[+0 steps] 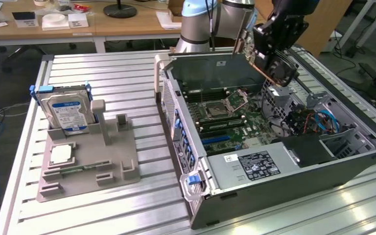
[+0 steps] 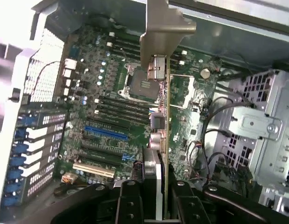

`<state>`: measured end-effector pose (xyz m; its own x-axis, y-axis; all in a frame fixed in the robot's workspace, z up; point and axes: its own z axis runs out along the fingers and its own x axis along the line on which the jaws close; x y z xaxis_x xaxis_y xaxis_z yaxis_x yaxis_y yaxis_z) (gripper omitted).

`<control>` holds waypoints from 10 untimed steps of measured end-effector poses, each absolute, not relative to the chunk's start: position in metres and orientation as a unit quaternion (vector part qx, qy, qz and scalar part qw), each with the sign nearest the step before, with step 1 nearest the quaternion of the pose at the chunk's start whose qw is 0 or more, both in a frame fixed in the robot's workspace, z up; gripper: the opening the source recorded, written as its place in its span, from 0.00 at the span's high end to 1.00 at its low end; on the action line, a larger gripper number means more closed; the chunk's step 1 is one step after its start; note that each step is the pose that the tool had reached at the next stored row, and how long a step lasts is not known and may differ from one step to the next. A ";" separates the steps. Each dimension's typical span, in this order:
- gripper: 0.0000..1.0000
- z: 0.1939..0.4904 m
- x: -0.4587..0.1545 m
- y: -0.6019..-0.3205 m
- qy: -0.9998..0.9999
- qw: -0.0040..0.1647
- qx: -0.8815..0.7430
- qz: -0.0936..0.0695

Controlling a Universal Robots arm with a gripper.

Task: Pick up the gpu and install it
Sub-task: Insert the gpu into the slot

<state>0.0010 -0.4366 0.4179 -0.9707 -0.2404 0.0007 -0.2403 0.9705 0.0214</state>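
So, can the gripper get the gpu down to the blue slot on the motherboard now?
Probably yes. The gripper holds the gpu above the open case, and nothing lies over the blue slot; the blue cables sit off to one side.

In the exterior view, I see the arm cut off by the picture's upper edge. The gripper covers the upper part of the gpu, and the gpu hides the case interior behind it. Print on the drive and on the power supply label is too small to read. Parts on the grey tray are a hard drive, a CPU and a RAM stick. In the wrist view, the gpu shows edge-on; I cannot see either face. The gripper is cut by the picture's edge. One case side is washed out by glare.
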 end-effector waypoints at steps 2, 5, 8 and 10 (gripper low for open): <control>0.72 0.418 0.001 -0.437 -0.984 0.002 0.176 -0.010; 0.72 0.418 0.001 -0.437 -0.977 0.003 0.214 -0.010; 0.72 0.418 0.001 -0.437 -0.971 0.003 0.239 -0.010; 0.72 0.418 0.001 -0.437 -0.966 0.003 0.257 -0.010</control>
<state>0.0009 -0.4366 0.4179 -0.8682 -0.4963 0.0006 -0.4961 0.8680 0.0214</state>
